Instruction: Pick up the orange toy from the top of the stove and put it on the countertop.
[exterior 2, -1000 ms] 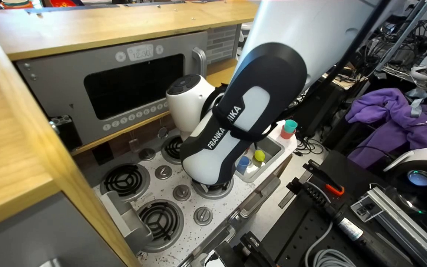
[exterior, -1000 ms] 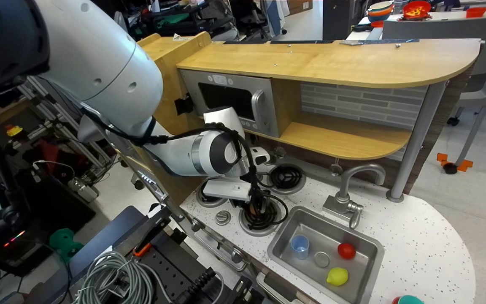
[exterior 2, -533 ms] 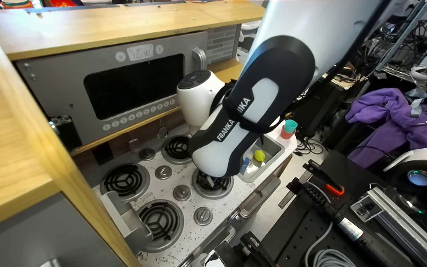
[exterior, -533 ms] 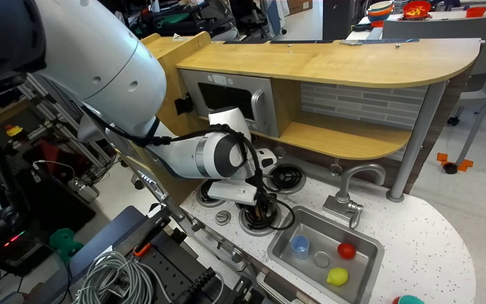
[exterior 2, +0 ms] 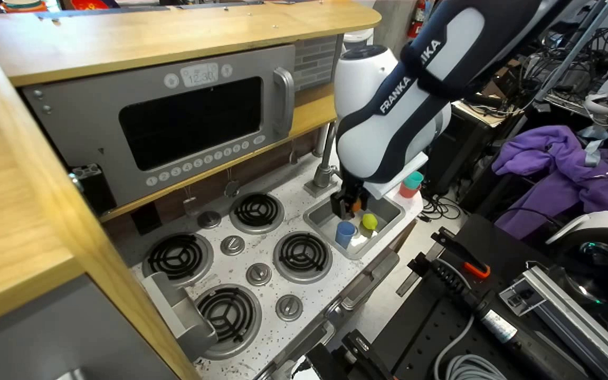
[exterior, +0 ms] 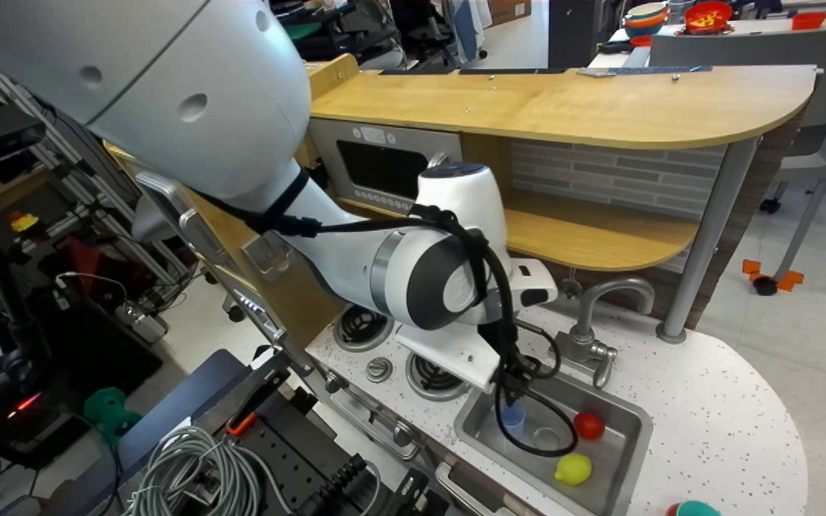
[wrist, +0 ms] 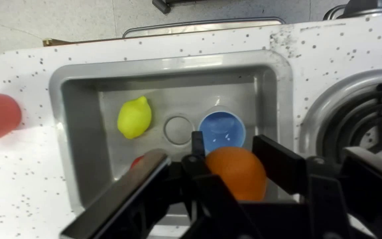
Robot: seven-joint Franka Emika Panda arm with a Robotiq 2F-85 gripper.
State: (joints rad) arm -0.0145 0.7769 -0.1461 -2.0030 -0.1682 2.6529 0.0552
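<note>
- Gripper (wrist: 229,149) shifted from stove (exterior 2: 259,248) to above sink (wrist: 284,99)
- Jaws part-closed, clamped on orange toy (wrist: 239,176)
- Lemon (wrist: 134,118), blue cup (wrist: 224,126) inside sink
- Red cup (wrist: 7,116) on countertop (wrist: 15,199)

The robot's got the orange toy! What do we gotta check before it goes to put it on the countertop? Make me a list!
1. Gripper shut on the orange toy: ok, the wrist view shows it pinched there.
2. Toy off the stove: ok.
3. Toy over the countertop: not ok, the wrist view shows the sink below it.
4. Toy apart from the stacked cups: ok, they stand beyond the sink's far end.
5. Room beside the faucet: cannot tell, the gap doesn't show clearly.
6. Grip tight enough: cannot tell, pictures don't show squeeze.
</note>
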